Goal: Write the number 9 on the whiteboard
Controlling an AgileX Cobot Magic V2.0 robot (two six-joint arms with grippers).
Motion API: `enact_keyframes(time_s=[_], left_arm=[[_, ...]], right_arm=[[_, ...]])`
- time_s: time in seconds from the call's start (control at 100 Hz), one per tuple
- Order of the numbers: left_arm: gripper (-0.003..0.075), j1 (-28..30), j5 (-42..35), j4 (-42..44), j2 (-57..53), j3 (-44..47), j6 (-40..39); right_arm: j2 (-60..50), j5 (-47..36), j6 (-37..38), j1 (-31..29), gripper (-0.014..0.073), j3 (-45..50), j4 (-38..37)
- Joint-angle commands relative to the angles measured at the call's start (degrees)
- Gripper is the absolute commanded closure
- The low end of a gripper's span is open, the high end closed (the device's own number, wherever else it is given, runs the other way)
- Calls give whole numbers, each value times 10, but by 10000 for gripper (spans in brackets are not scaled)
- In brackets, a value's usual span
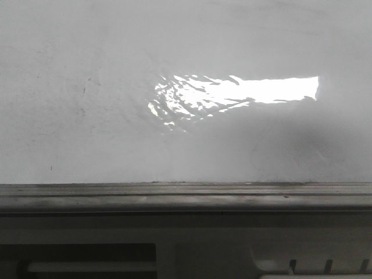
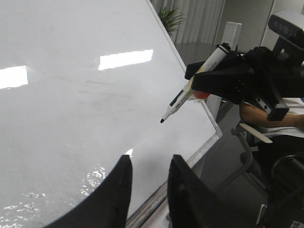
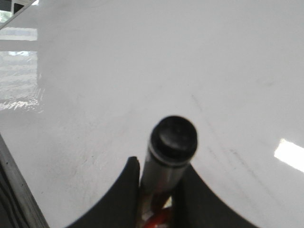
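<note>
The whiteboard (image 1: 116, 116) fills the front view, glossy white-grey, with a bright light reflection (image 1: 244, 90) and a grey rail (image 1: 186, 200) along its near edge. No number 9 shows on it, only faint smudges. No gripper is in the front view. In the left wrist view my left gripper (image 2: 148, 164) is open and empty over the board (image 2: 71, 109) near its edge. My right gripper (image 2: 209, 80) is shut on a white marker (image 2: 190, 88) whose black tip (image 2: 162, 121) points at the board; I cannot tell whether it touches. The right wrist view shows the marker (image 3: 172, 137) clamped in the right gripper (image 3: 159, 164).
The board's corner (image 2: 216, 135) and frame edge lie just beyond the marker. A seated person (image 2: 280, 118) and a chair are past that edge. A potted plant (image 2: 168, 19) stands behind the board. Faint erased streaks (image 3: 223, 147) mark the surface.
</note>
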Motion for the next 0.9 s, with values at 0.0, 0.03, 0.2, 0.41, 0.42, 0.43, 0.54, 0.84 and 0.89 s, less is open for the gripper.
enact_keyframes(time_s=[0.0,0.03,0.2,0.41,0.42,0.43,0.54,0.84,0.89], left_arm=[[566,-3,-25,-20,4,-10,-7],[566,-3,-26,-20,4,-7,-7],[566,-3,-27,-20,4,6,-7],[566,-3,-26,-24,4,17,-7],[566,-3,-26,-24,4,17,-7],[566,-3,-26,-24,4,17,-7],[566,-3,-24,-24,4,17,-7],[566,-3,-23,-24,4,17,-7],[566,-3,-22,-24,4,17,-7]], right_arm=[[10,-69,-7,1,643,-5,-2],[16,-67,-7,1,643,-5,-2],[59,-119,-7,1,643,-5,-2],[115,-157,-7,1,643,-5,-2],[117,-159,-7,1,643,-5,-2],[118,-159,-7,1,643,-5,-2],[146,-184,-7,1,643,-5,0],[221,-209,-6,1,645,-5,19],[228,-209,8,1,645,-7,19]])
